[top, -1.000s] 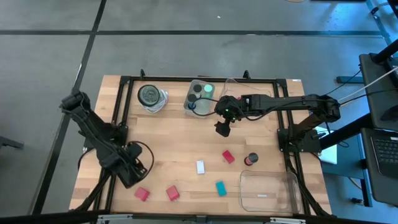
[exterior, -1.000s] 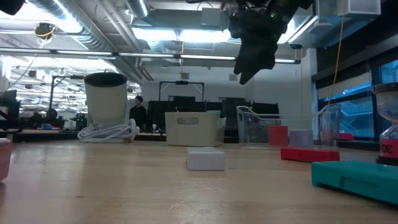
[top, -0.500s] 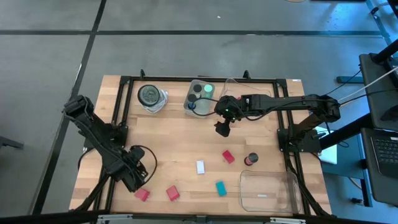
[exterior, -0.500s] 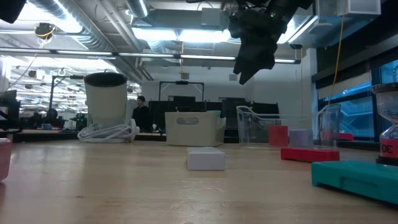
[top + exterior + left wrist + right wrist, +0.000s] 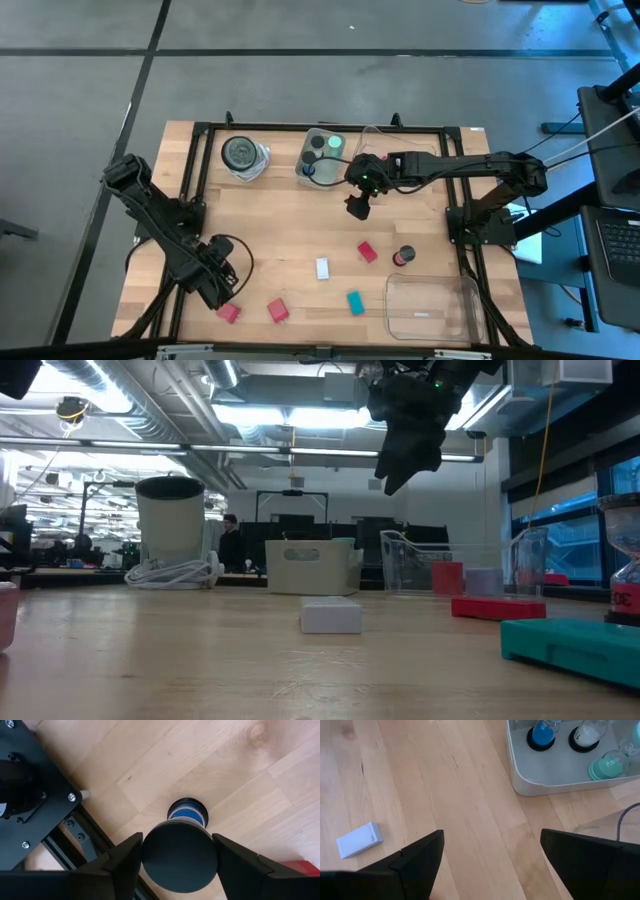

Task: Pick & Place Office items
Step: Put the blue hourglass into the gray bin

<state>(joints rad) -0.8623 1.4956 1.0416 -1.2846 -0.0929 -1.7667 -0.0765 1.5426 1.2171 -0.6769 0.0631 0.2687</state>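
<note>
My left gripper (image 5: pixel 215 285) is low over the table's near left part, shut on a short dark cylinder (image 5: pixel 180 856) with a blue middle; in the high view the gripper hides it. My right gripper (image 5: pixel 357 207) hangs open and empty above the table's far middle (image 5: pixel 405 460), beside a small tray (image 5: pixel 322 155) of cylinders. Lying flat on the wood are three red blocks (image 5: pixel 229 312) (image 5: pixel 277 311) (image 5: pixel 367 252), a white block (image 5: pixel 322 268) and a teal block (image 5: pixel 354 302). A dark cylinder (image 5: pixel 403 257) stands near the right edge. My left gripper pinches the cylinder's round black end cap (image 5: pixel 150 857) between its two fingers (image 5: pixel 125 865), coming from above and pointing down. The cylinder extends away below the fingers, its blue middle (image 5: pixel 186 813) showing past the cap. Whether its lower end rests on the wood cannot be told.
A clear plastic tray (image 5: pixel 432 308) sits at the near right corner. A tall round pale bin (image 5: pixel 243 155) is at the far left. Black frame rails (image 5: pixel 195 190) border the table, one close to the left gripper (image 5: pixel 65 840). Bare wood lies in the middle.
My left gripper has sunk a little and turned slightly, then held still. The right arm and the loose blocks have stayed where they were.
</note>
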